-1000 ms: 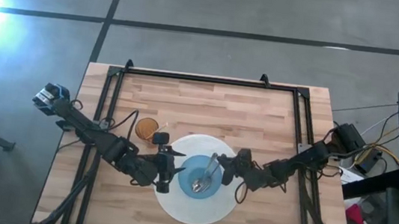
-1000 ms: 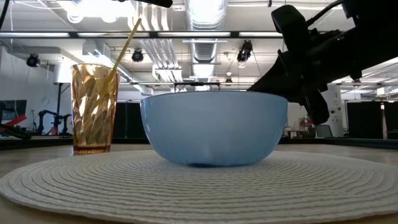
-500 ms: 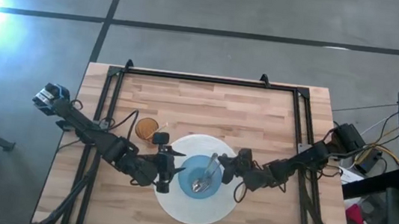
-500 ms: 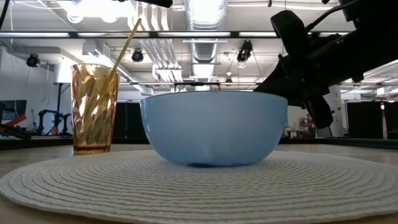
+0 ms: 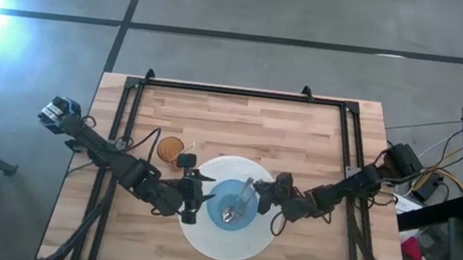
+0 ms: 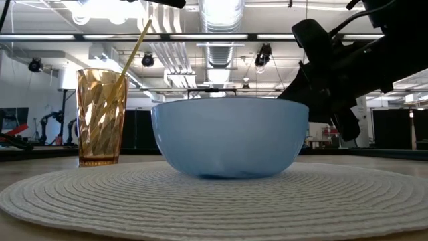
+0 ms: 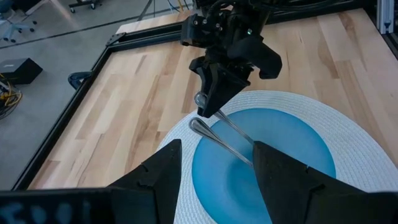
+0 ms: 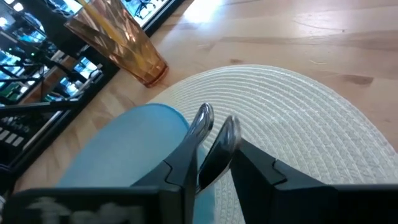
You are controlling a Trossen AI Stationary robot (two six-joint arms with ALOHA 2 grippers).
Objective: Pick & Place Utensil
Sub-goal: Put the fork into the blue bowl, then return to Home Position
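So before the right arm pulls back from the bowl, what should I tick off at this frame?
1. Two utensils in the blue bowl, handles leaning over its rim: ok.
2. Right tool has let go of the handles: cannot tell; they lie right at its tip.
3. Left tool open, empty, at the bowl's opposite side: ok.
4. Bowl upright on the woven placemat: ok.
5. Amber glass with its straw upright, apart from both arms: ok.
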